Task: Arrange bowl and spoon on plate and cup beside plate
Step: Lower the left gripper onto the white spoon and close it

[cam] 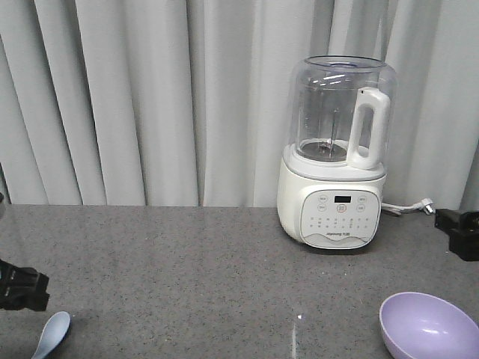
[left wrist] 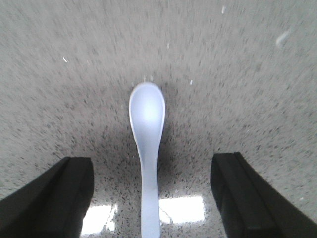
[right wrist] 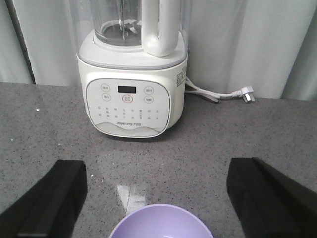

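Note:
The pale blue spoon (left wrist: 147, 148) lies flat on the grey speckled counter, scoop pointing away. My left gripper (left wrist: 151, 198) hangs open above it, its black fingers (left wrist: 54, 198) well apart on either side of the handle, not touching it. In the front view the spoon (cam: 52, 334) sits at the bottom left beside the left gripper (cam: 22, 290). The lavender bowl (cam: 426, 327) rests upright at the bottom right. My right gripper (right wrist: 156, 198) is open high up behind the bowl (right wrist: 161, 223), whose far rim shows between the fingers. Plate and cup are out of view.
A white blender (cam: 337, 153) with a clear jug stands at the back right of the counter, its cable and plug (right wrist: 245, 94) trailing to the right. Grey curtains hang behind the counter (cam: 187, 262).

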